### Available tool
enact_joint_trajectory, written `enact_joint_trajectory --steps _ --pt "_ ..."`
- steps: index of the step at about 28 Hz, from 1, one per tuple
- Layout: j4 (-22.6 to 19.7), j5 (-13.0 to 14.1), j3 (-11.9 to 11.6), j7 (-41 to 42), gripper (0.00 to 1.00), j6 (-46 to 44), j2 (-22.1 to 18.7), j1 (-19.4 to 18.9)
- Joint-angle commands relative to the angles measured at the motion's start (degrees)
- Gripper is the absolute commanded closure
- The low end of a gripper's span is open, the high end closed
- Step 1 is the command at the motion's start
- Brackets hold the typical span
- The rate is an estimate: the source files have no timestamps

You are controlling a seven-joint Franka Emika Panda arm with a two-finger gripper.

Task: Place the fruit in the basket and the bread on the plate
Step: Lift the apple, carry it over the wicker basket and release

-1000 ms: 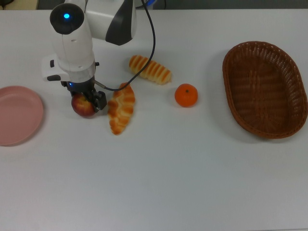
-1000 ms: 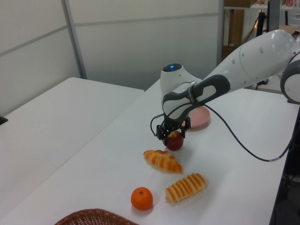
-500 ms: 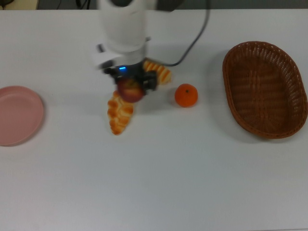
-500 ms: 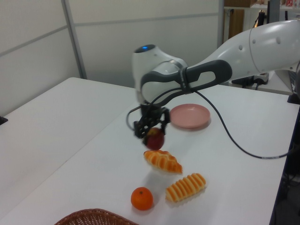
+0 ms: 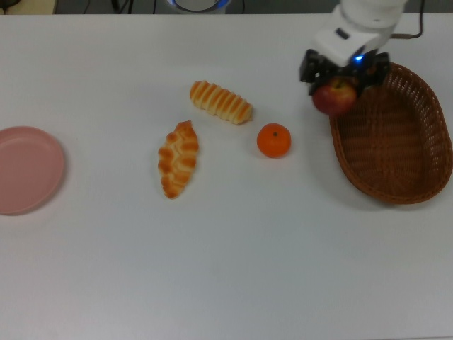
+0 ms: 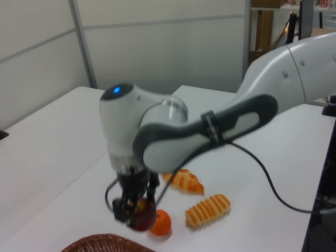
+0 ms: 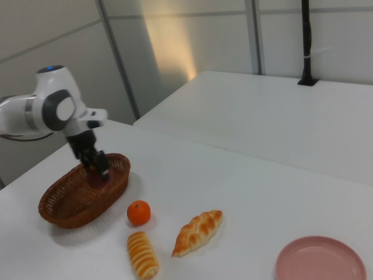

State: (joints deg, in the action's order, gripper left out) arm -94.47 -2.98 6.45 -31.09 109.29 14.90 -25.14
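Hand: the black two-finger hand [image 5: 345,73] is clamped on the dark red apple with yellowish patches [image 5: 334,97], fingers on either side of it, carrying it clear of the white worktop [image 5: 233,255].
Apple position: in the top view it sits over the near rim of the large oval brown wicker basket [image 5: 393,134], at the rim facing the worktop's middle, not yet over the basket's centre.
Risk, early release: if the fingers part here, I judge the apple could strike the rim and roll back onto the worktop; cause is that it is only at the basket's edge.
Risk, low carry: coming in too low could knock the rim and shove the light basket toward the worktop's edge.
Risk, neighbour: the bright orange mandarin [image 5: 274,139] lies just outside the basket; a dropped apple may bump it away.
Still to do: mandarin, braided golden roll [image 5: 178,159] and striped oblong roll [image 5: 221,102] lie mid-worktop; the round pink plate [image 5: 28,168] at the far end holds nothing.
Change from a second ago: the apple was then beside the braided roll near the plate, gripped at worktop level; it is now raised and carried across to the basket. Rolls, mandarin, plate and basket have not shifted.
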Motion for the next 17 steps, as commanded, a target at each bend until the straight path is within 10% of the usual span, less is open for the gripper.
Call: enact_joint_trajectory --steps 1,5,7,8,9,17 --pt "1.04 -2.55 -0.38 -2.22 1.0 -0.75 1.35 -4.38" --pt "2.63 -3.78 -0.38 -4.33 1.0 -0.75 3.55 -7.72" --pt "2.63 -4.66 -0.38 -5.47 0.85 -0.75 4.25 -8.69" --pt "2.63 -5.01 -0.38 -6.09 0.71 -0.75 4.52 -9.13" --pt "2.63 -5.71 -0.38 -7.4 0.01 -0.75 5.22 -9.75" --pt "2.8 -7.65 -0.47 -8.82 0.0 -0.92 5.49 -10.54"
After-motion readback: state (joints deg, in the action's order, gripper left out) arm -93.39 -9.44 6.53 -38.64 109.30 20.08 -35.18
